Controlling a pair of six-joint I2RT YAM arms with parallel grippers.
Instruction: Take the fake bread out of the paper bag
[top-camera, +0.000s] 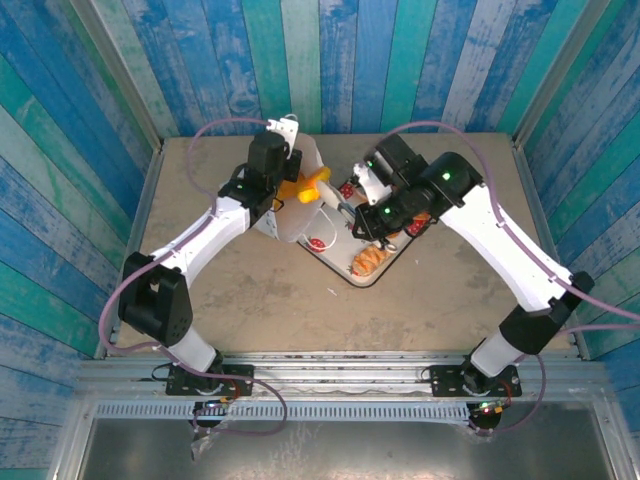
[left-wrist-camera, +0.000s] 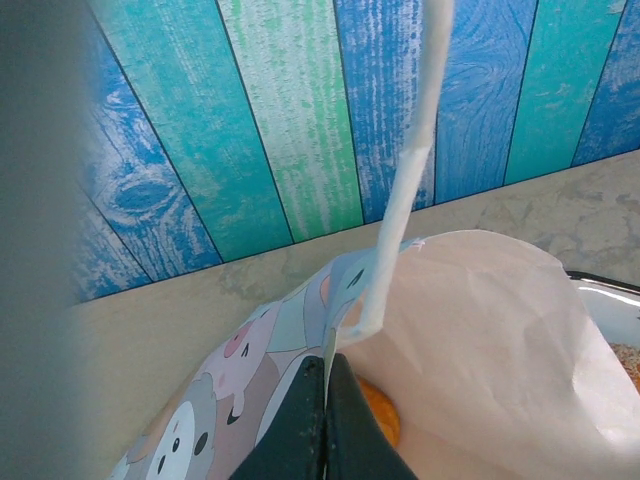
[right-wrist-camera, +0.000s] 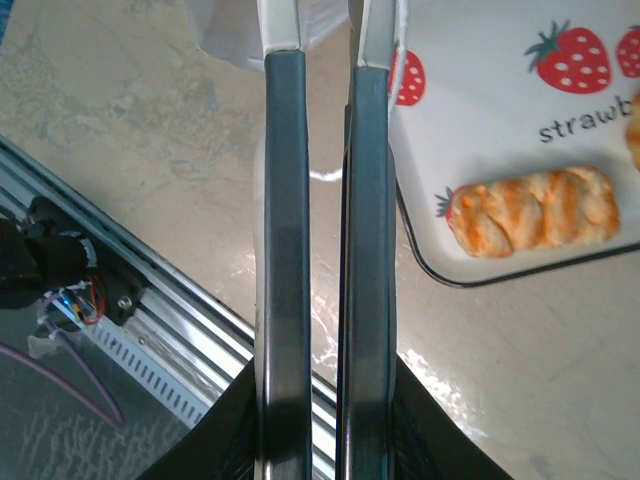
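Here one orange bread (top-camera: 305, 186) lies in the mouth of the paper bag (top-camera: 292, 222), near the table's (top-camera: 250, 290) far edge. Its long axis points toward the nearer right gripper (top-camera: 347, 210), whose fingers are nearly closed and seemingly holding something. The left gripper (left-wrist-camera: 325, 400) pinches the bag's rim.

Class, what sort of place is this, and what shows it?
Probably a robot test booth: left arm, right arm at a table, painted plank walls, toy bread on a strawberry tray.

paper bag (top-camera: 303, 197) left of tray (right-wrist-camera: 480, 110) | braided roll (right-wrist-camera: 530, 212) on tray | fake bread (left-wrist-camera: 380, 410) in bag
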